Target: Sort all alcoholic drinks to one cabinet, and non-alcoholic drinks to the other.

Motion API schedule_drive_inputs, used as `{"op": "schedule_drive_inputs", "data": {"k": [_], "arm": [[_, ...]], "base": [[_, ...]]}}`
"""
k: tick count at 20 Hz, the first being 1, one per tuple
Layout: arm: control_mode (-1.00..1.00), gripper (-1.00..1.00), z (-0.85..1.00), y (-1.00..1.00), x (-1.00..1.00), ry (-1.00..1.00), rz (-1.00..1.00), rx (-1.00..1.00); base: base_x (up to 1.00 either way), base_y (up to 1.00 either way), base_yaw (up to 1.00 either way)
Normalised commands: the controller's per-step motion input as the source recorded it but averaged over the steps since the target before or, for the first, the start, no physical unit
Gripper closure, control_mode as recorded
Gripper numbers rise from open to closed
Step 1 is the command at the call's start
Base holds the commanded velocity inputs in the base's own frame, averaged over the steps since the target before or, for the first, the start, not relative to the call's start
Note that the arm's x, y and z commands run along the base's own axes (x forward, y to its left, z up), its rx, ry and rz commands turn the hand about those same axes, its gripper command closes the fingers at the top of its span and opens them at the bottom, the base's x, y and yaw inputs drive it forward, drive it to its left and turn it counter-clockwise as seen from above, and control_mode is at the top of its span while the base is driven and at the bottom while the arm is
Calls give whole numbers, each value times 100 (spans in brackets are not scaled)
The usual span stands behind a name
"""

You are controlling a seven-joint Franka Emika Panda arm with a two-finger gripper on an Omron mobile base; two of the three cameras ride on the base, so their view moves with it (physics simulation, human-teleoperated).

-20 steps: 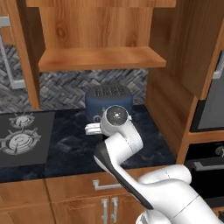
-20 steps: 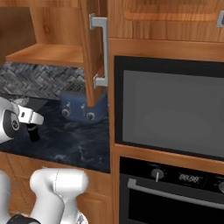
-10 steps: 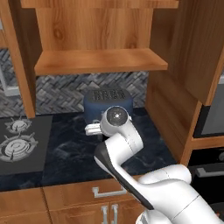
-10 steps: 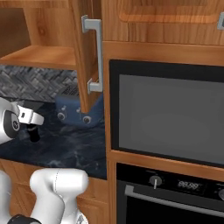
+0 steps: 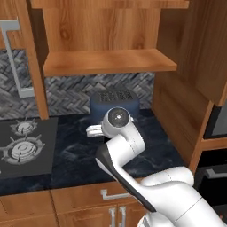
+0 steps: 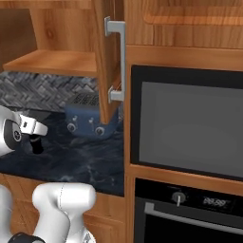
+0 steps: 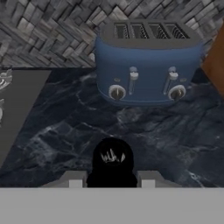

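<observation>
Black bottle pinched in the claw, short of the toaster

The claw grips the black cola-style bottle between its fingertips, above the dark marble bench, with the blue toaster beyond it by the backsplash.

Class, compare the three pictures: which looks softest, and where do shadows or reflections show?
Hand view: softest, the toaster slightly blurred, a faint shadow beneath it. Right base view: the oven glass flat grey, no reflections. Left base view: the shelf evenly lit, dark underneath.

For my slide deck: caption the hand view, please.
End effector shut on a black bottle, facing the blue toaster on the dark marble counter.
</observation>
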Motion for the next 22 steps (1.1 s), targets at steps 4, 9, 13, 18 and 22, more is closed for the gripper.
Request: {"op": "schedule_drive_inputs", "data": {"k": [4,9,13,18,22], "arm": [[100,100,0,0,0,0,0,0],[100,100,0,0,0,0,0,0],[100,100,0,0,0,0,0,0],[100,100,0,0,0,0,0,0],[100,100,0,0,0,0,0,0]], "base": [[2,41,0],[85,-13,0],[80,-21,0],[50,-14,0],[1,0,0]]}}
